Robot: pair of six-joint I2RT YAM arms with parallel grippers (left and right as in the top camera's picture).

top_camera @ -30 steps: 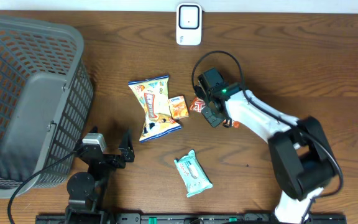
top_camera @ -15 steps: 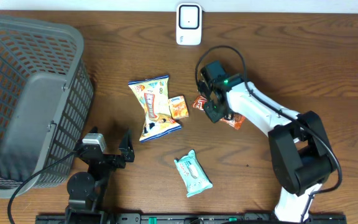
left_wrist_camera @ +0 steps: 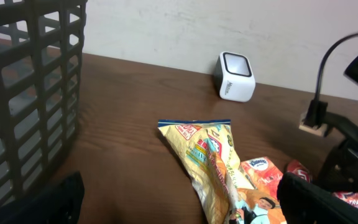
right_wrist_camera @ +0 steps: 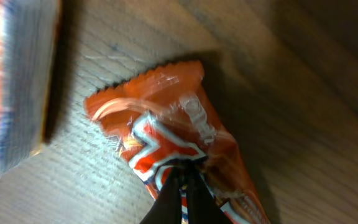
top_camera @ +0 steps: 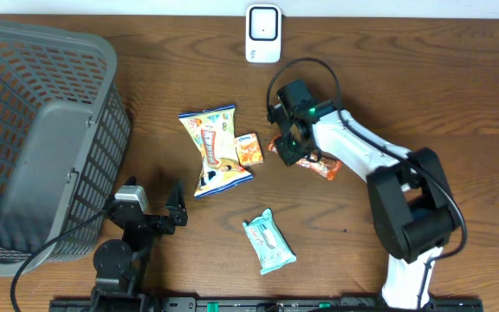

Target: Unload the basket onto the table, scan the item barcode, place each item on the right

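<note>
The item is an orange-red snack packet (top_camera: 320,165), seen close up in the right wrist view (right_wrist_camera: 179,134). It is at the middle of the table. My right gripper (top_camera: 290,149) is shut, and its dark fingertips (right_wrist_camera: 184,174) pinch a fold of the wrapper. No barcode shows on the side facing the camera. The white scanner (top_camera: 263,35) stands at the back edge, and the left wrist view also shows the scanner (left_wrist_camera: 236,76). My left gripper (top_camera: 156,203) rests near the front left, open and holding nothing (left_wrist_camera: 179,208).
A yellow chip bag (top_camera: 214,150) and a small orange tissue pack (top_camera: 249,149) lie just left of the right gripper. A teal wipes pack (top_camera: 268,241) lies nearer the front. A grey mesh basket (top_camera: 42,139) fills the left side.
The right gripper has shifted slightly back and left, staying shut on the packet, which now trails out to its right. The left arm has not moved.
</note>
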